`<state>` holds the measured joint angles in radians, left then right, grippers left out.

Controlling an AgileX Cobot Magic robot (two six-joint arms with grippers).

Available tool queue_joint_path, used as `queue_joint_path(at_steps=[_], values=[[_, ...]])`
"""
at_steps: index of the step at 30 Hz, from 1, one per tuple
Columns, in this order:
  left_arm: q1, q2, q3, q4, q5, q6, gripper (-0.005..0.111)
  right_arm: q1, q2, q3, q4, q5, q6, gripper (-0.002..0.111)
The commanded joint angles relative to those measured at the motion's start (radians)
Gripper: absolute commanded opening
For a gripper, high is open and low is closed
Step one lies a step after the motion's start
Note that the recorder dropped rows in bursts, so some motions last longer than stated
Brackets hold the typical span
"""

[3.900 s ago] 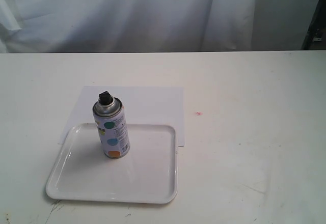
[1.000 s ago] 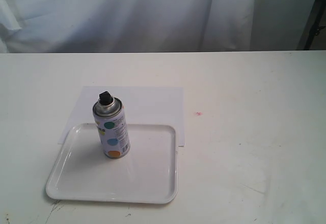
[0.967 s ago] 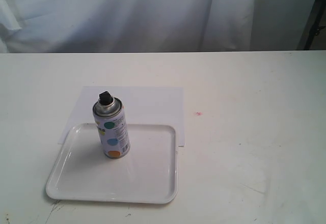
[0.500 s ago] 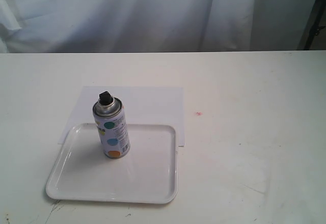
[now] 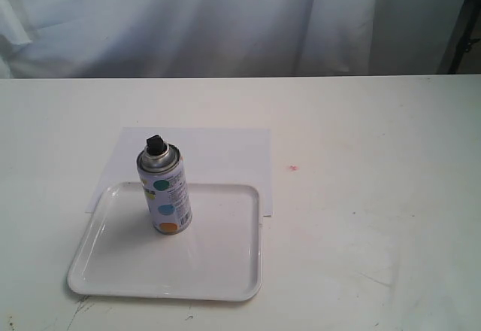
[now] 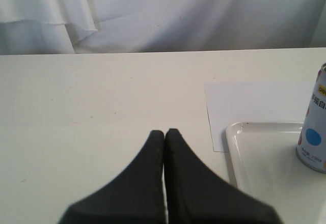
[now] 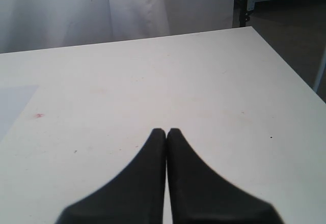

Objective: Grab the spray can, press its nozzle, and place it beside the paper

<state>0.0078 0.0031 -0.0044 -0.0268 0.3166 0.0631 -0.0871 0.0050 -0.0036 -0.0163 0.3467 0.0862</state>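
- Hardly anything differs: the spray can [image 5: 165, 192], tray [image 5: 225, 290] and paper [image 5: 218, 154] on the table [image 5: 361, 195] show no shift.
- The only change is at the far right edge behind the table. Small light marks in the dark gap [image 5: 467, 30] sit differently than in the earliest picture, and they are too small to identify.

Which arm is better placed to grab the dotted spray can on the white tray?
Probably left: the left gripper faces the dotted white spray can; the right gripper cannot see it.

Spray can [image 6: 313, 127] partly off-frame, L wrist
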Motion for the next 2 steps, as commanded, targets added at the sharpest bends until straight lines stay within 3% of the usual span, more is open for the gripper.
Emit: queue_joint_path(at_steps=[1,2], values=[[0.003,-0.003,0.004,-0.008,-0.002,-0.004,0.0,-0.003,-0.005,0.004,-0.002,0.0,-0.005,0.0],[0.003,-0.003,0.004,-0.008,-0.002,-0.004,0.0,-0.003,-0.005,0.004,-0.002,0.0,-0.005,0.0]])
